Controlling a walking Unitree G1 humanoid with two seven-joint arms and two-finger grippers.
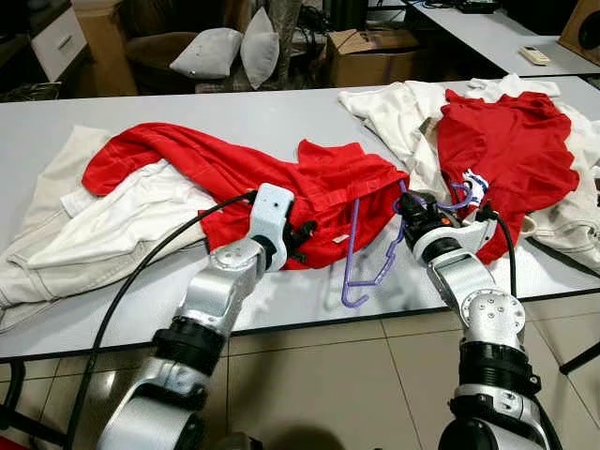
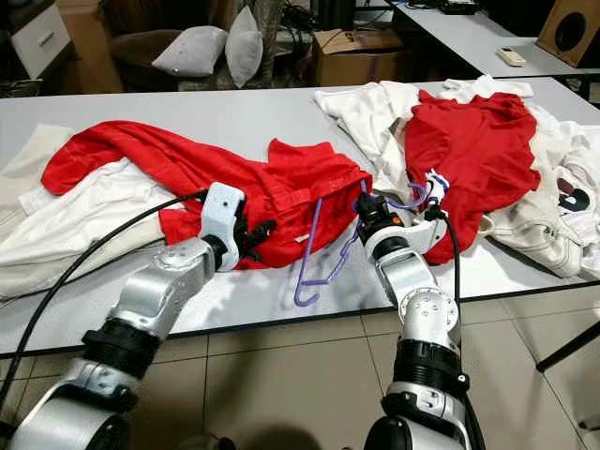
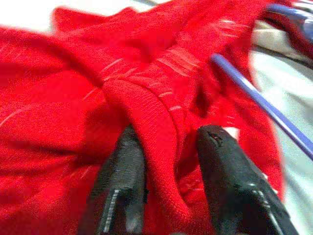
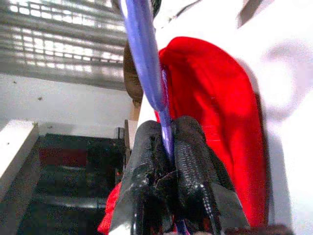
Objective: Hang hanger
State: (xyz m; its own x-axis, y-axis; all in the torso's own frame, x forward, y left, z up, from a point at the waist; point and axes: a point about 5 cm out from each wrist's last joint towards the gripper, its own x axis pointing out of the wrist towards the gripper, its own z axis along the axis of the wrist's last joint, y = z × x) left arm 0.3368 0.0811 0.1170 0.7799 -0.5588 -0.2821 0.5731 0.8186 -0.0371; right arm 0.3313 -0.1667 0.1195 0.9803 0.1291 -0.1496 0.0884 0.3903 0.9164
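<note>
A purple hanger (image 1: 349, 262) lies at the table's front, one arm's end near the edge and its other arm tucked into a red shirt (image 1: 234, 169) spread across the middle. My right gripper (image 1: 410, 208) is shut on the hanger's thin purple bar (image 4: 146, 73), just right of the shirt's opening. At the shirt's front edge my left gripper (image 1: 302, 234) is open, with a thick red fold (image 3: 161, 142) loose between its two black fingers (image 3: 122, 181).
A second red shirt (image 1: 506, 150) lies on white clothes (image 1: 394, 112) at the right. More white garments (image 1: 84, 234) cover the left of the grey table (image 1: 281, 112). Beyond it stand a cardboard box (image 1: 375, 56) and pillows (image 1: 225, 47). Tiled floor (image 1: 337, 394) runs below the front edge.
</note>
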